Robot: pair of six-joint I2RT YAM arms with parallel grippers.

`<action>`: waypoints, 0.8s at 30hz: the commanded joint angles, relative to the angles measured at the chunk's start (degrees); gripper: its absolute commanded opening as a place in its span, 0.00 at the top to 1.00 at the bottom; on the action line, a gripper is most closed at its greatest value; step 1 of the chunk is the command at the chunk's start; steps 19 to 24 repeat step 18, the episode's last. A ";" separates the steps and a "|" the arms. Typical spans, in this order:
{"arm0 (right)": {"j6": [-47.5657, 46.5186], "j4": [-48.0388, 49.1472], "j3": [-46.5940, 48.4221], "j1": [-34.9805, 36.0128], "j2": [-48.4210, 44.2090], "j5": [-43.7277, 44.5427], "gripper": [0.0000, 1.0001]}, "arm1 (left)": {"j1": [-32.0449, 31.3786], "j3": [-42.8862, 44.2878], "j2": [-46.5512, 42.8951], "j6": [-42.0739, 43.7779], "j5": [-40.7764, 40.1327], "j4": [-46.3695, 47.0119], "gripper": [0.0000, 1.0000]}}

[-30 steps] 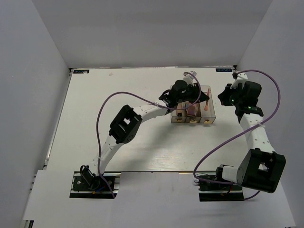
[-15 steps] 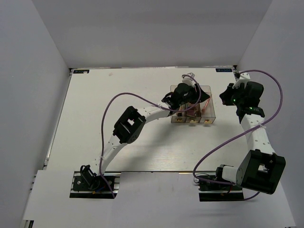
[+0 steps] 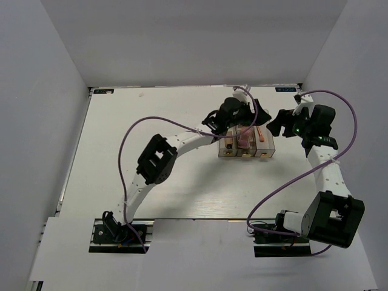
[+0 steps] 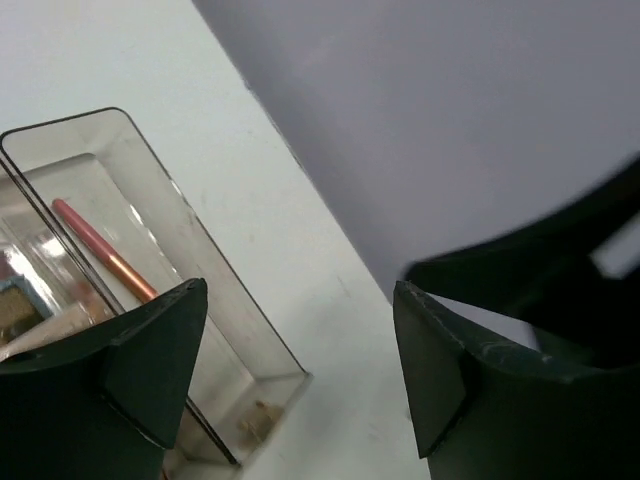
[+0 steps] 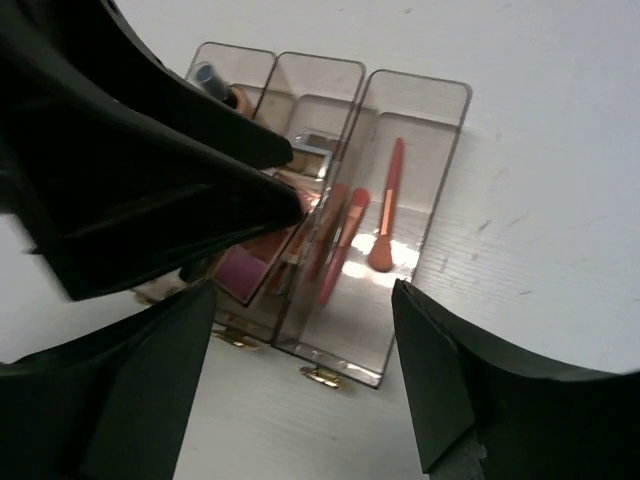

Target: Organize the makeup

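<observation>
The makeup lies in a clear three-compartment box with gold knobs. Two coral-pink sticks rest in its right compartment, pink and rose palettes stand in the middle one, and a brown capped bottle sits in the left one. My left gripper hovers open over the box's far side with nothing between its fingers; one stick shows below it. Just right of the box, my right gripper stands open and empty, and its fingers frame the box's near right corner.
The back wall rises close behind the box. The left arm's black head fills the upper left of the right wrist view. White tabletop stretches left of the box and towards the arm bases.
Both grippers have opened from shut. The left gripper stayed above the box and has risen a little. The right gripper has barely moved.
</observation>
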 commanded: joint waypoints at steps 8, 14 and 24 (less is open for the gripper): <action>-6.18 -12.94 7.85 -0.05 -1.17 -7.68 0.11 | 4.58 -34.18 -46.59 10.38 -3.53 -18.06 0.02; -3.46 -14.71 9.52 0.04 -1.53 -7.68 0.11 | 10.37 -53.01 -66.90 7.65 -10.40 -30.53 0.02; -1.70 -14.28 7.68 -0.04 -1.70 -8.38 0.11 | 12.92 -63.29 -76.14 5.99 -12.07 -32.92 0.02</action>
